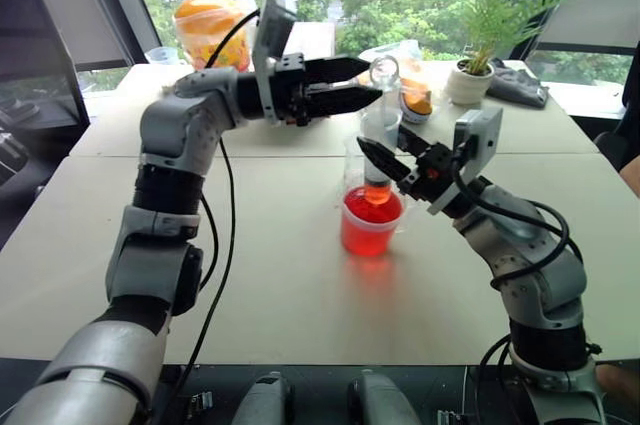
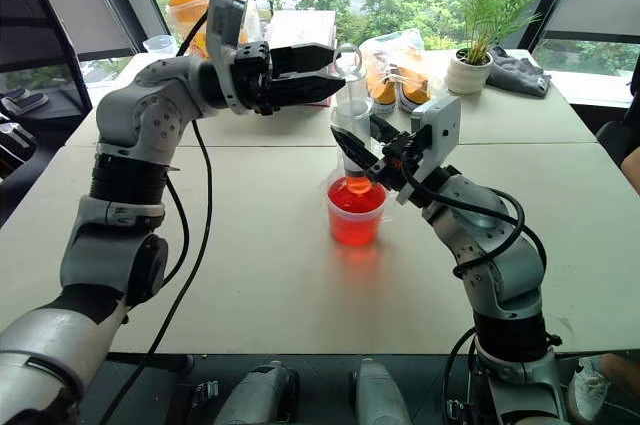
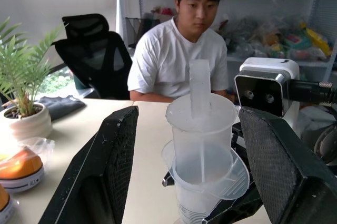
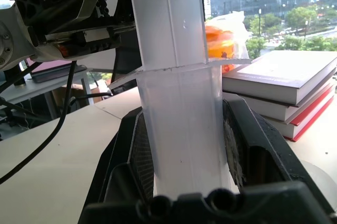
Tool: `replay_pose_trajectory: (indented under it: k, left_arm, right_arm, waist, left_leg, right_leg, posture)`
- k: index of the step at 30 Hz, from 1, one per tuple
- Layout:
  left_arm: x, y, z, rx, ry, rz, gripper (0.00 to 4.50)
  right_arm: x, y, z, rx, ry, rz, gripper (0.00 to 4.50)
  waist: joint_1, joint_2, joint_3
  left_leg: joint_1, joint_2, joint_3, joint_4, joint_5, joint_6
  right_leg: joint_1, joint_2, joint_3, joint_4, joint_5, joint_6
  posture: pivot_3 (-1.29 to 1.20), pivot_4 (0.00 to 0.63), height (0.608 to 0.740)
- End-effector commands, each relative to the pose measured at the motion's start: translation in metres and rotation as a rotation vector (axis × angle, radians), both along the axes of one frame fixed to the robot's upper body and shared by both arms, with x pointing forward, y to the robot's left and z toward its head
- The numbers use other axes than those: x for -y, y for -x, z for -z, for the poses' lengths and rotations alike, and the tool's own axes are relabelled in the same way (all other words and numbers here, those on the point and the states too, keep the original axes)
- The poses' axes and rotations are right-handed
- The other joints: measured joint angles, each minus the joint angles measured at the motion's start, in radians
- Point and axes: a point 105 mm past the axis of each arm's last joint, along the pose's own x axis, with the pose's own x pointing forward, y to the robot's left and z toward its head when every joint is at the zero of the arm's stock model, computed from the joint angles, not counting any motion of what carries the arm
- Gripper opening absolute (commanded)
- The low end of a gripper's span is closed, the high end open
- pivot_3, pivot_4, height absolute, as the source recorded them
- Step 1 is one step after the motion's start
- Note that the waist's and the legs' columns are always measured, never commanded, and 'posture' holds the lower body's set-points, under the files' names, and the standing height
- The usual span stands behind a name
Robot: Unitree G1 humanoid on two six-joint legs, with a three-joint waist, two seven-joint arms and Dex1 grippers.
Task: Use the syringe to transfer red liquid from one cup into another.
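Observation:
The clear syringe (image 1: 378,130) stands upright with its orange tip dipped into the red liquid (image 1: 372,207). That liquid sits in the wide cup (image 1: 368,235) at the table's middle. My right gripper (image 1: 385,155) is shut on the barrel (image 4: 181,129) just under its flange. My left gripper (image 1: 372,83) is open at the height of the raised plunger (image 3: 200,129). Its fingers (image 3: 113,166) stand on either side of the plunger, apart from it. A narrower clear cup (image 1: 352,163) stands right behind the red one, partly hidden.
At the table's far side are a potted plant (image 1: 470,75), orange-filled bags (image 1: 205,23), snack packets (image 1: 415,95), stacked books (image 2: 300,30) and a dark cloth (image 1: 520,85). A person (image 3: 179,60) sits at the table, beside a black chair (image 3: 92,50).

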Motion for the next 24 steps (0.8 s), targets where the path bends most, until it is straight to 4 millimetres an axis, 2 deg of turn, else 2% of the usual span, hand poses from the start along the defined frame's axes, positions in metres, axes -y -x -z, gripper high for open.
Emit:
replay_pose_trajectory:
  k: [1,4,7,11,15,19,24]
  left_arm:
    - [-0.017,0.001,-0.014,0.039,0.032,-0.041,3.08]
    - [-0.032,-0.006,-0.01,0.027,0.025,-0.11,3.08]
    - [-0.04,-0.011,-0.004,0.021,0.014,-0.153,3.08]
    - [-0.043,-0.012,-0.002,0.017,0.018,-0.179,3.08]
    - [-0.045,-0.014,-0.001,0.011,0.028,-0.199,3.08]
    - [-0.046,-0.014,-0.001,0.012,0.031,-0.208,3.08]
    - [-0.046,-0.014,-0.002,0.013,0.04,-0.216,3.08]
  right_arm:
    - [0.005,0.008,-0.028,0.092,-0.039,-0.001,1.44]
    - [0.006,0.008,-0.039,0.1,-0.07,-0.009,1.44]
    - [0.007,0.007,-0.042,0.095,-0.083,-0.011,1.44]
    - [0.007,0.005,-0.045,0.085,-0.094,-0.014,1.44]
    - [0.012,-0.004,-0.063,0.094,-0.141,-0.013,1.44]
    - [0.017,-0.026,-0.076,0.098,-0.163,-0.009,1.44]
    - [0.018,-0.066,-0.07,0.104,-0.141,0.02,1.44]
  waist:
    - [0.001,0.0,0.0]
    - [0.001,0.0,0.0]
    - [0.002,0.0,0.0]
    - [0.006,0.0,0.0]
    - [0.003,0.0,0.0]
    - [-0.001,0.0,0.0]
    - [-0.001,0.0,0.0]
  left_leg:
    - [0.0,0.0,0.0,0.0,0.0,0.0]
    - [0.0,0.0,0.0,0.0,0.0,0.0]
    - [0.0,0.0,0.0,0.0,0.0,0.0]
    - [0.0,0.0,0.0,0.0,0.0,0.0]
    - [0.0,0.0,0.0,0.0,0.0,0.0]
    - [0.0,0.0,0.0,0.0,0.0,0.0]
    - [0.0,0.0,0.001,0.0,0.0,0.0]
  right_leg:
    - [0.0,0.0,0.0,0.0,0.0,0.0]
    - [0.0,0.0,0.0,0.0,0.0,0.0]
    - [0.0,0.0,0.0,0.0,0.0,0.0]
    - [0.0,0.0,0.0,0.0,0.0,0.0]
    - [0.0,0.0,0.0,0.0,0.0,0.0]
    - [-0.001,0.0,0.0,0.001,0.0,0.0]
    - [0.0,0.0,0.0,0.002,0.0,0.0]
  posture:
    - [0.0,0.15,0.74]
    - [0.0,0.15,0.74]
    - [0.0,0.15,0.74]
    - [0.0,0.15,0.74]
    - [0.0,0.15,0.74]
    - [0.0,0.15,0.74]
    - [0.0,0.15,0.74]
